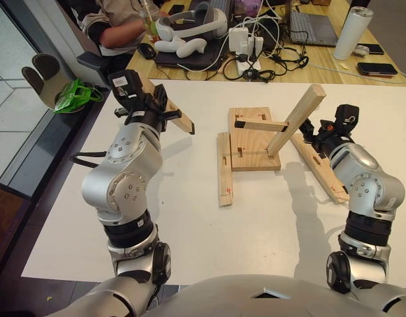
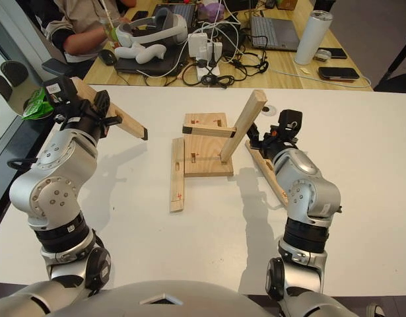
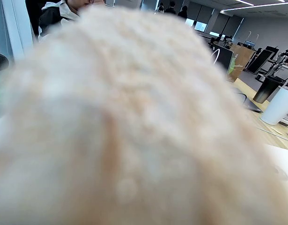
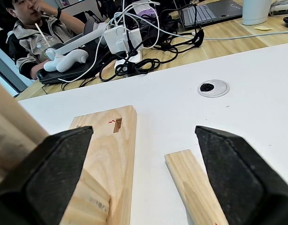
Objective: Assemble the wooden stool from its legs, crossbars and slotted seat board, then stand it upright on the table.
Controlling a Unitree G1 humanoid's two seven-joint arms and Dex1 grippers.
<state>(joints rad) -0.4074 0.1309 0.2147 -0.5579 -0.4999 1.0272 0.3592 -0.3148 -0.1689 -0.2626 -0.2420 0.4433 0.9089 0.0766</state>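
Head view: my left hand is clamped on a pale wooden leg, raised over the white desk. The oblong slotted seat board lies mid-desk with a tilted wooden post standing in it. Tangled cables lie behind.
Left wrist view: blurred wood, close up.
Right wrist view: my right hand gapes over the board's edge and a flat loose bar.

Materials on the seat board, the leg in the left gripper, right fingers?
Seat board: pale unfinished wood, visible grain, cut slots. Leg: same bare light wood, it seems. Right fingers: matte black, finely textured, probably rubber or plastic.
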